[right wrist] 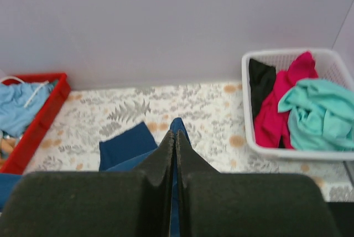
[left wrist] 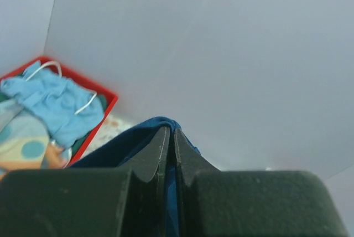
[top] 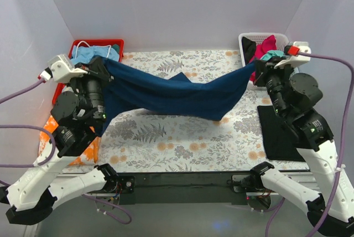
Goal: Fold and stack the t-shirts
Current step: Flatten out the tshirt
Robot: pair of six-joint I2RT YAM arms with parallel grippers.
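The navy-blue t-shirt (top: 171, 96) hangs stretched in the air between both arms, sagging in the middle above the floral cloth. My left gripper (top: 104, 66) is shut on its left end; blue fabric (left wrist: 144, 134) shows pinched between the jaws. My right gripper (top: 258, 70) is shut on its right end, and the shirt (right wrist: 124, 144) shows between those jaws too. A folded black t-shirt (top: 283, 133) lies flat at the right. Magenta (right wrist: 282, 96) and teal (right wrist: 321, 112) t-shirts lie in the white basket (right wrist: 250, 137).
A red bin (top: 119, 43) at the back left holds pale blue cloth (left wrist: 55, 104). The floral cloth (top: 182, 143) covers the table. The white basket (top: 245, 40) stands at the back right. Grey walls close in on three sides.
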